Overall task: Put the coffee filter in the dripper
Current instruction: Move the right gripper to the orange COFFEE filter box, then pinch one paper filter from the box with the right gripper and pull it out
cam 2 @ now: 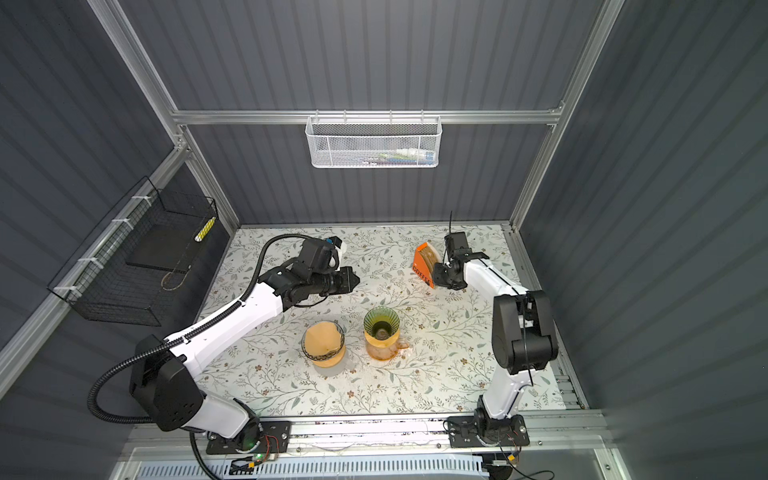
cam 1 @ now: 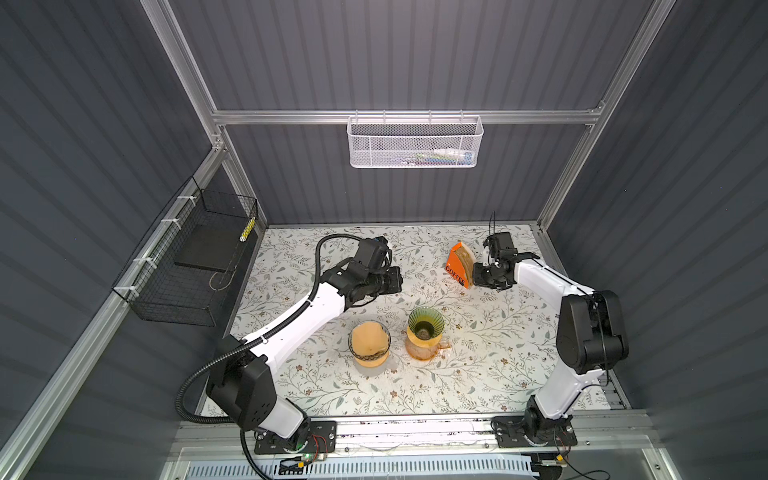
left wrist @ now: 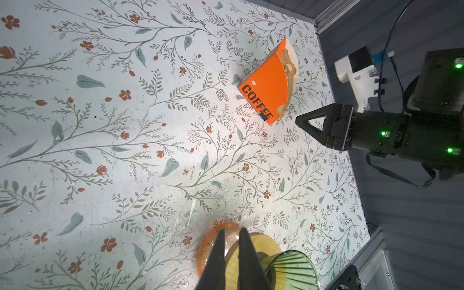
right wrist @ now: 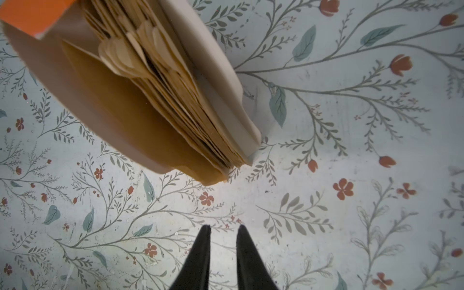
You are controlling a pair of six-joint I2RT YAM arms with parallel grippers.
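Nearest, a paper-lined glass cup point(cam 1: 370, 343) is sitting left of centre. My left gripper point(left wrist: 231, 232) is hovering behind it, nearly closed and empty. The green dripper point(cam 1: 426, 322) is standing just right. Far right, the coffee filters point(right wrist: 163, 100) are sitting in their orange box point(cam 1: 457, 266), and my right gripper point(right wrist: 223, 227) is hanging beside it, slightly parted and empty.

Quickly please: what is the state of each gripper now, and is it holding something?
Left gripper: almost fully closed, holding nothing.
Right gripper: slightly open, holding nothing.
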